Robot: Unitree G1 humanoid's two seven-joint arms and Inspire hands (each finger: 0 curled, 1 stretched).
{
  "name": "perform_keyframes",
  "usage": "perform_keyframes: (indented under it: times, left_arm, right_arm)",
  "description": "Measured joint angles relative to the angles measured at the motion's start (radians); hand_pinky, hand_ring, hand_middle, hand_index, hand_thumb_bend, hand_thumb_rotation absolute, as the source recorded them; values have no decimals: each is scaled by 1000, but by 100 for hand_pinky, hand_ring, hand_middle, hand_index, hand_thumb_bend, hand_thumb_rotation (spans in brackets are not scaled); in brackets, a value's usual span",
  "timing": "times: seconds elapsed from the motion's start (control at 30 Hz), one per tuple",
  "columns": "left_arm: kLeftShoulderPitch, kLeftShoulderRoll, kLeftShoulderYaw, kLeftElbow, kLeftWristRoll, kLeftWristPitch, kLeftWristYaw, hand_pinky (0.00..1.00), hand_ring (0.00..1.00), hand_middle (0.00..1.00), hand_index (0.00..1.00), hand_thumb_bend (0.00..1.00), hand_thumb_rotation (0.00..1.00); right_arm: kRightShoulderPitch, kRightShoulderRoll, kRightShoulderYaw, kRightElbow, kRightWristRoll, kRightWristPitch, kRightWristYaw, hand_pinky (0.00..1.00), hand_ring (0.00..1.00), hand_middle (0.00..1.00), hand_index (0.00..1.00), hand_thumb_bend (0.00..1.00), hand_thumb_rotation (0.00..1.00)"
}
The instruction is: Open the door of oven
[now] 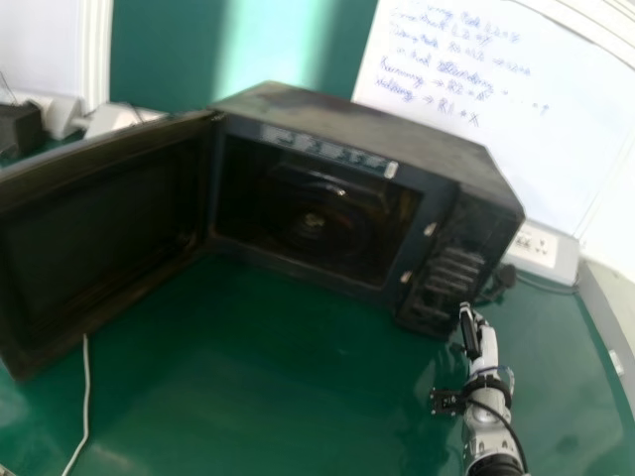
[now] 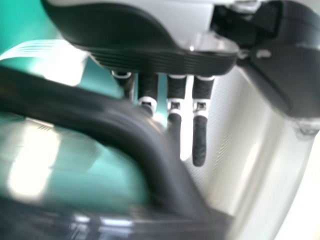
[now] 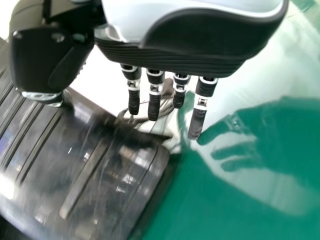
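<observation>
Oven (image 1: 362,124) gaping on green table (image 1: 268,387), whiteboard (image 1: 486,89) behind; left hand (image 2: 199,140), right hand (image 1: 473,335) straight-fingered.

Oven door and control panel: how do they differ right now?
The oven door is swung out to the left; the control panel is at the right front of the oven body. The door is broad and framed, the panel narrow with raised bars. Both are dark.

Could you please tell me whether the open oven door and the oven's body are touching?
Touching: in the head view, the open door meets the oven's body along the front's left edge, with no gap visible there.
</observation>
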Motion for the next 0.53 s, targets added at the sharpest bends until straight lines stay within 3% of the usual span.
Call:
perform_keyframes:
  times: [0.1, 0.53]
  left_arm:
    - [-9, 28, 0, 23, -24, 0, -4, 0, 0, 46, 48, 51, 0]
    - [-3, 54, 6, 77, -45, -52, 43, 0, 0, 45, 48, 51, 0]
  right_arm:
    - [-1, -2, -11, 0, 8, 2, 0, 74, 86, 95, 97, 68, 100]
    - [-3, -12, -18, 2, 6, 18, -1, 74, 85, 94, 96, 66, 99]
